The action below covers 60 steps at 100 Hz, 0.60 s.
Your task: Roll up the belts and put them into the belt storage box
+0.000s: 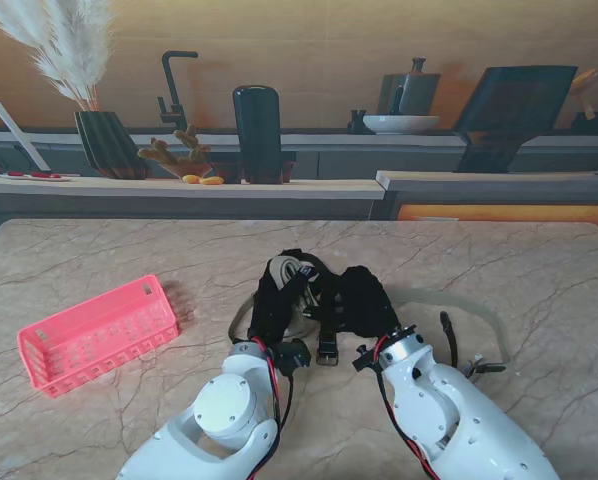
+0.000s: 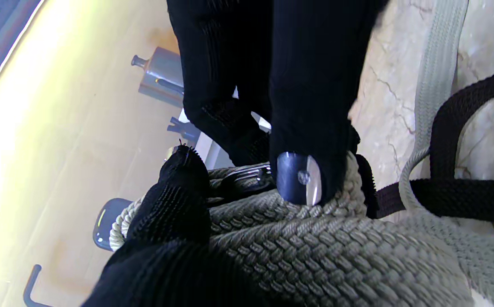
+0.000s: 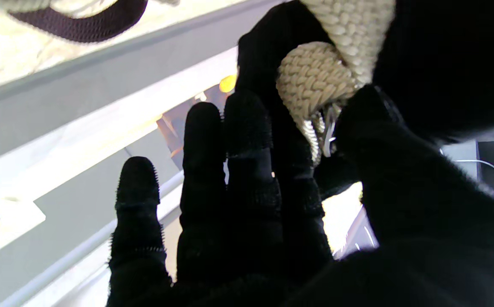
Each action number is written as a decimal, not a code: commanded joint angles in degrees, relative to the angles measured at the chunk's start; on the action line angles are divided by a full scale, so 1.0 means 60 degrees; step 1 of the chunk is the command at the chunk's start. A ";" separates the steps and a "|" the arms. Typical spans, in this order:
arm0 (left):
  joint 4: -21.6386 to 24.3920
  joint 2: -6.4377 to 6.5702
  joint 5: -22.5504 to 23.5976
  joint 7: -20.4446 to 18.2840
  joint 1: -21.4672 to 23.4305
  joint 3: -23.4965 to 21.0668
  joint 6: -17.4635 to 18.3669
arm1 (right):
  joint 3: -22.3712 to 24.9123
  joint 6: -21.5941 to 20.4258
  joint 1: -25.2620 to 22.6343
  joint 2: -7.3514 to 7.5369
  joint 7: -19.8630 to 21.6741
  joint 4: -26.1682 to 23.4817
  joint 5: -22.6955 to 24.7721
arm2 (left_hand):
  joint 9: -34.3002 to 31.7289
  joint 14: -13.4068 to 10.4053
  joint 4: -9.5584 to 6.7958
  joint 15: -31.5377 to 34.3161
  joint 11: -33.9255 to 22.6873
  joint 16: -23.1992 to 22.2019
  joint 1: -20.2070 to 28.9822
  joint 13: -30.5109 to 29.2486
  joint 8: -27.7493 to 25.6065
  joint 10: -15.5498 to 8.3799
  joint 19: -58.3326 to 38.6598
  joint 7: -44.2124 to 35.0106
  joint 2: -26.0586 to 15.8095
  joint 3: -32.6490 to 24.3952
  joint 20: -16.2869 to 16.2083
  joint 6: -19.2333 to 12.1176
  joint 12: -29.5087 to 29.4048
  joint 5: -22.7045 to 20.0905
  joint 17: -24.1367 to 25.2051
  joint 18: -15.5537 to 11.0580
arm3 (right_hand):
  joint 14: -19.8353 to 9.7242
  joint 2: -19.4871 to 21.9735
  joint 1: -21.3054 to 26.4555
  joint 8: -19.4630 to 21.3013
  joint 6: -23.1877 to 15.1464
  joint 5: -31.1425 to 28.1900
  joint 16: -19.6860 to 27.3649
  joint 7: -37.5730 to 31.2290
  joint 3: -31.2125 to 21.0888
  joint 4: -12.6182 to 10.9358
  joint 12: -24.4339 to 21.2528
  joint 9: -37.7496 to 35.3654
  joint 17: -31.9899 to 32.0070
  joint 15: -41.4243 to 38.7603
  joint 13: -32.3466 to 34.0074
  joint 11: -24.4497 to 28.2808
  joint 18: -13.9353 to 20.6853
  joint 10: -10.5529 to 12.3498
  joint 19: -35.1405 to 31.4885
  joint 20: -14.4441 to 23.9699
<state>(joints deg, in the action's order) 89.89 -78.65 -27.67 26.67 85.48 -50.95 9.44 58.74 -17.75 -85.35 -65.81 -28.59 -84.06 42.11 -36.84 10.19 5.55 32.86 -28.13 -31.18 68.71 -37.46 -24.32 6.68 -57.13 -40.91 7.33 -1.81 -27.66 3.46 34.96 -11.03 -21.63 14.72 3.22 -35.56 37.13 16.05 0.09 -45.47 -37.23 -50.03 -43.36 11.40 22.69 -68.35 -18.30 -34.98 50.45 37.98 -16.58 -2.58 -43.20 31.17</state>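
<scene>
Both hands meet on the beige belt at mid-worktop

Stand view: left hand (image 1: 279, 290) and right hand (image 1: 364, 298) clasp the beige belt (image 1: 459, 305) beside the black belt (image 1: 447, 338); the pink storage box (image 1: 97, 335) sits apart near the left edge.
Left wrist: fingertips (image 2: 298, 177) press its woven coil.
Right wrist: fingers (image 3: 247, 128) pinch the rolled end.

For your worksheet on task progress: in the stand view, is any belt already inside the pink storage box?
No. The pink storage box holds no belt; the beige belt lies on the table.
</scene>
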 commanded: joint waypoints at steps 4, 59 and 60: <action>0.0088 0.0006 -0.0093 -0.0335 0.0118 0.0085 -0.0128 | -0.0274 0.0211 0.0277 -0.0300 -0.0244 0.0207 0.0170 | -0.0800 0.0070 -0.0137 0.0334 0.0051 -0.0036 -0.1176 -0.0653 -0.0315 -0.0077 -0.0379 0.0031 0.0871 -0.3051 0.0326 -0.0108 0.0256 -0.0544 -0.0738 -0.0084 | -0.0369 0.0412 0.0643 0.0234 -0.2491 -0.0445 -0.0199 -0.1048 -0.0729 -0.0509 -0.0224 -0.0277 -0.0038 -0.0404 0.0444 -0.0037 0.0059 -0.0047 0.0003 0.0250; -0.0045 0.0073 -0.0659 -0.0929 -0.0023 0.0062 -0.0666 | 0.0214 -0.0596 -0.0098 0.0005 0.1740 -0.0440 -0.0366 | -0.2241 0.0228 0.0015 0.1396 0.0407 -0.0347 0.0467 -0.2427 -0.0381 0.0163 -0.1472 -0.0684 0.1205 -0.3052 0.1057 0.0121 0.1205 -0.1341 -0.3002 0.0122 | -0.0333 -0.0058 -0.0729 0.0880 -0.1775 0.0707 0.0044 0.0460 -0.0373 -0.0470 -0.0106 0.1143 0.0464 0.0348 -0.0456 -0.0465 0.0151 -0.0128 0.0314 0.0244; -0.0042 0.0076 -0.0659 -0.0931 -0.0022 0.0049 -0.0683 | 0.0267 -0.0606 -0.0134 0.0028 0.1830 -0.0490 -0.0364 | -0.2243 0.0145 0.0007 0.1587 0.0381 -0.0462 0.0498 -0.2504 -0.0397 0.0166 -0.1670 -0.0704 0.1189 -0.3003 0.0998 0.0097 0.1253 -0.1355 -0.3040 0.0141 | -0.0306 -0.0027 -0.0936 0.1058 -0.1673 0.0695 0.0042 0.0804 -0.0394 -0.0529 -0.0083 0.1257 0.0496 0.0412 -0.0536 -0.0518 0.0146 -0.0147 0.0370 0.0278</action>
<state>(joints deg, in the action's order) 88.61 -76.98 -32.16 22.08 84.93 -51.37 6.25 60.59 -19.98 -84.70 -66.23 -18.73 -83.91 39.11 -46.52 9.38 6.76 33.20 -23.41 -31.08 62.32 -43.41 -26.47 7.55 -54.28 -42.29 19.14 -19.43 -19.31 5.67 39.72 -17.28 -33.70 16.58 4.27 -36.28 36.17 18.59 6.47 -43.98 -37.47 -53.59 -44.00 11.20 22.97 -69.59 -17.23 -35.38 50.35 45.67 -16.58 -3.91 -43.20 31.71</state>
